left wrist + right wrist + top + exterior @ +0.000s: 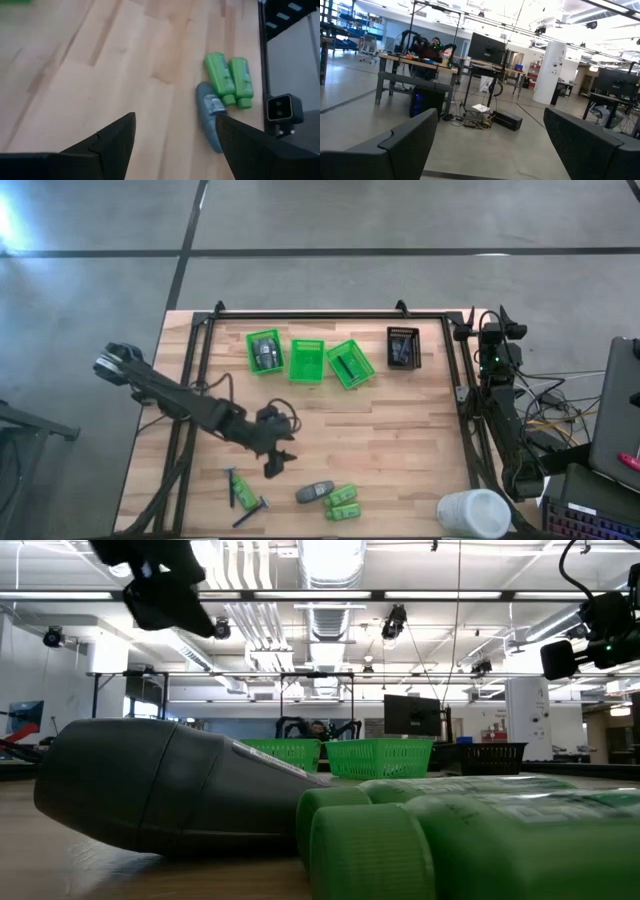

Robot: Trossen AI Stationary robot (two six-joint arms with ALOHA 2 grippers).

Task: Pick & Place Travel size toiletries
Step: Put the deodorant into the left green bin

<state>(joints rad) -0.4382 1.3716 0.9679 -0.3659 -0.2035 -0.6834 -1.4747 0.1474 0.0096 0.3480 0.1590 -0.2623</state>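
A dark grey oblong tube [315, 492] and two bright green little bottles [343, 503] lie side by side on the wooden table near its front edge; they also show in the left wrist view, the tube [209, 115] and the bottles [229, 80]. Two thin dark razors [241, 494] lie to their left, with a third green bottle between them. My left gripper [277, 462] hangs open and empty above the table, between the razors and the tube; its fingers [115, 142] frame bare wood. My right gripper [490, 145] is open and empty at the table's right edge, facing the room.
Three green mesh baskets [307, 360] and a black basket [403, 347] stand in a row at the far side; the leftmost green one holds dark items. A big white cylinder [472, 513] lies at the front right corner. Bare wood lies in the table's middle.
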